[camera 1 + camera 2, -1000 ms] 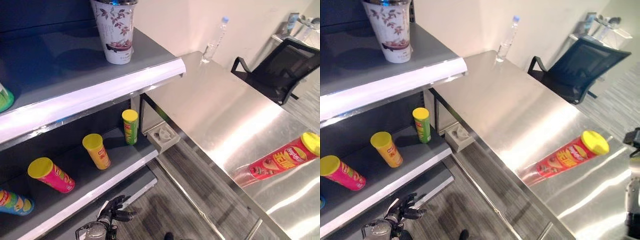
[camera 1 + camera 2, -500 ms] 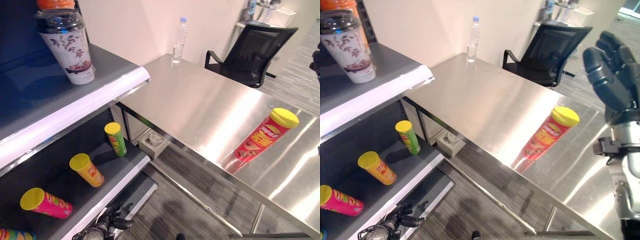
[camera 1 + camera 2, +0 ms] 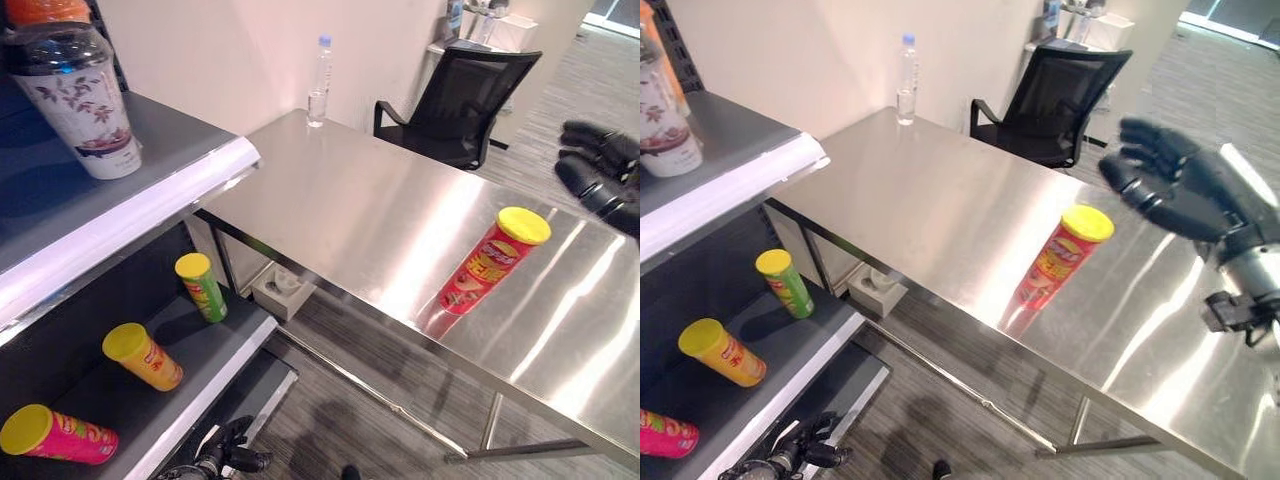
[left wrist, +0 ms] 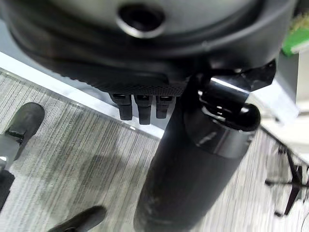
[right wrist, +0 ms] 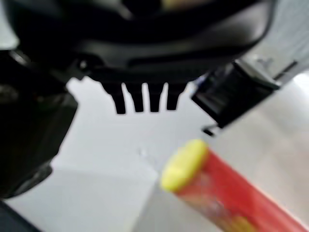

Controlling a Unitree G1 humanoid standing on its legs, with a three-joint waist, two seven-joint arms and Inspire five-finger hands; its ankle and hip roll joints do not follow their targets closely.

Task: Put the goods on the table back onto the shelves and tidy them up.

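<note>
Right hand hovered open-fingered above the steel table, just right of the upright red chip can, apparently nearer than the left hand, fingers unclear.

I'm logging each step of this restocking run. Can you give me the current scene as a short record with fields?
table item: red chip can with yellow lid, upright on the steel table
right hand: open, raised beside the can, not touching it
left hand: low near the floor, holding nothing
lower shelf: green can, orange can, pink can
upper shelf: large floral cup
far table end: water bottle
behind table: black chair
</note>
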